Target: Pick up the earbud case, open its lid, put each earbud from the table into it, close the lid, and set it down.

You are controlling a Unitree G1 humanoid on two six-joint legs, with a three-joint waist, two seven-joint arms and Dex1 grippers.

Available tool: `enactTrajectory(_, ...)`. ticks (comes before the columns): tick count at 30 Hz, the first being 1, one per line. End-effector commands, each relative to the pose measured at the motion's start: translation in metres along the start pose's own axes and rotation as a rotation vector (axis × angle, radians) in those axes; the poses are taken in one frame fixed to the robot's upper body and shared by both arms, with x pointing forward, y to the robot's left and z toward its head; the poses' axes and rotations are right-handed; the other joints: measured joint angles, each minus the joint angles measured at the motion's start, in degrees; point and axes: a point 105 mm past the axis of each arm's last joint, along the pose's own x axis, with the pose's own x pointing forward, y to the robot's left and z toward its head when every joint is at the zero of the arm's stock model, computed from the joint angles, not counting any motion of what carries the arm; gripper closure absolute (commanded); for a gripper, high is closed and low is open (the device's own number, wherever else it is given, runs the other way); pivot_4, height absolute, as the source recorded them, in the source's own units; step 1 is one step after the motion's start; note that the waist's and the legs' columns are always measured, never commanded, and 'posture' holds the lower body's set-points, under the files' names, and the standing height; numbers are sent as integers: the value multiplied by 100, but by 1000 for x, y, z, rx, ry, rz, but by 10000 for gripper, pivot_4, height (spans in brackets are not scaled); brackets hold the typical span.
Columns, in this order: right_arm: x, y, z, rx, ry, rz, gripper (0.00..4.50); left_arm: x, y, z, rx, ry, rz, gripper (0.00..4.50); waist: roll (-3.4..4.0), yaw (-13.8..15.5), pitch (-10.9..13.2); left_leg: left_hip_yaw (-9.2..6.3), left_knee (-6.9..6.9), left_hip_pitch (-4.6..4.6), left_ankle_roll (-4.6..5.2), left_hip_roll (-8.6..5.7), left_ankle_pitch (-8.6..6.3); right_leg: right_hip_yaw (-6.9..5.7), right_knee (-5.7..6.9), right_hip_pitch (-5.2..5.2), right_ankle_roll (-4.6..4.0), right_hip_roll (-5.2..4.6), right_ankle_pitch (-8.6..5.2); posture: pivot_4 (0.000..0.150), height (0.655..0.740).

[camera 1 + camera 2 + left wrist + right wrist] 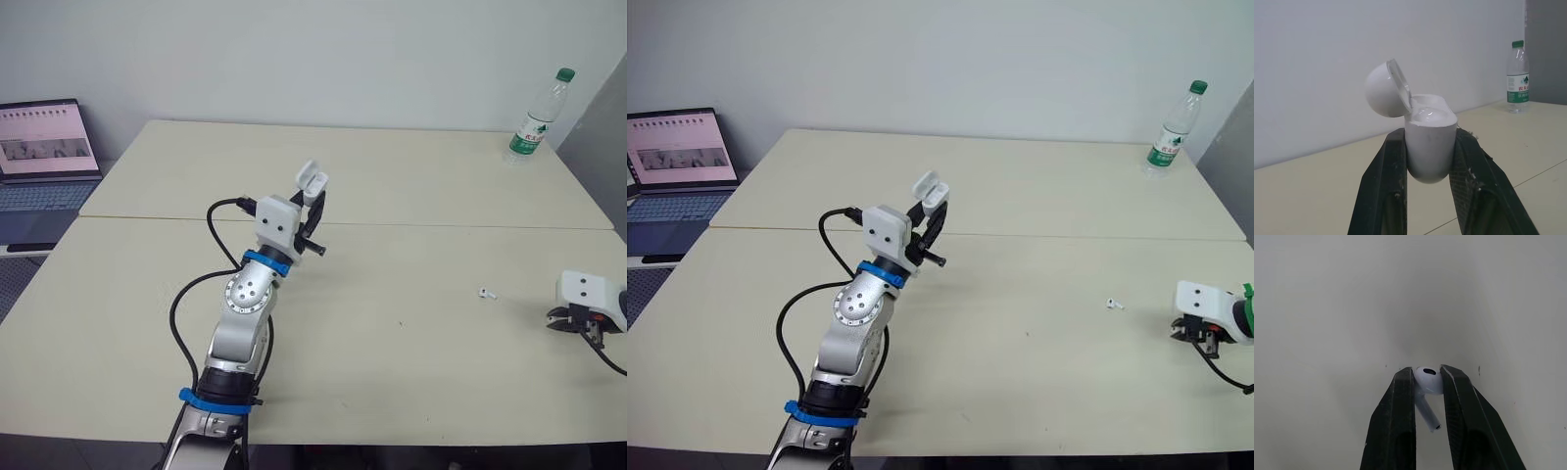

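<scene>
My left gripper [313, 201] is raised above the middle of the table, shut on the white earbud case [1429, 142]. The case's lid [1385, 89] is flipped open, and the case [311, 181] stands upright between the black fingers [1383, 186]. At the right edge of the table, my right gripper [1426, 377] is shut on a white earbud [1427, 389], stem pointing down toward the wrist. That right gripper [566, 320] sits low over the tabletop. A second white earbud [487, 293] lies on the table to its left.
A clear water bottle with a green cap [540, 116] stands at the far right corner of the table [392, 372]. An open laptop [44, 142] sits off the table's far left side. A seam runs across the tabletop behind the left gripper.
</scene>
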Motion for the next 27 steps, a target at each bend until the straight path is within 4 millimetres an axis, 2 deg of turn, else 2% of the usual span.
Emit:
enactTrajectory(1,-6,0,-9,-5,50,6,40912,-2,-1,15,28,-57,-7,37313,0,-2,0,0,0,0,0,0,0,0,0,0,0,0,0,1500,7400)
enactTrajectory(8,-7,5,-26,3,142,31,40912,-4,-1,14,25,-48,-9,37313,1,-4,-1,1,1,1,0,-1,0,1,0,0,2,-1,1,1500,7400)
enactTrajectory(19,-8,8,-39,6,190,50,40912,-4,-2,14,24,-44,-16,37313,1,9,-1,0,4,1,0,-5,0,0,-2,5,6,-4,3,1500,7400)
enactTrajectory(25,-2,9,-38,18,164,59,40912,-2,-5,15,18,-46,-24,37313,0,10,-1,-1,6,1,0,-6,0,0,-2,7,7,-4,4,1500,7400)
enactTrajectory(27,-1,8,-36,23,150,54,33677,-2,-5,15,17,-46,-26,37313,0,10,-1,0,6,1,0,-5,0,0,-2,7,7,-4,4,1500,7400)
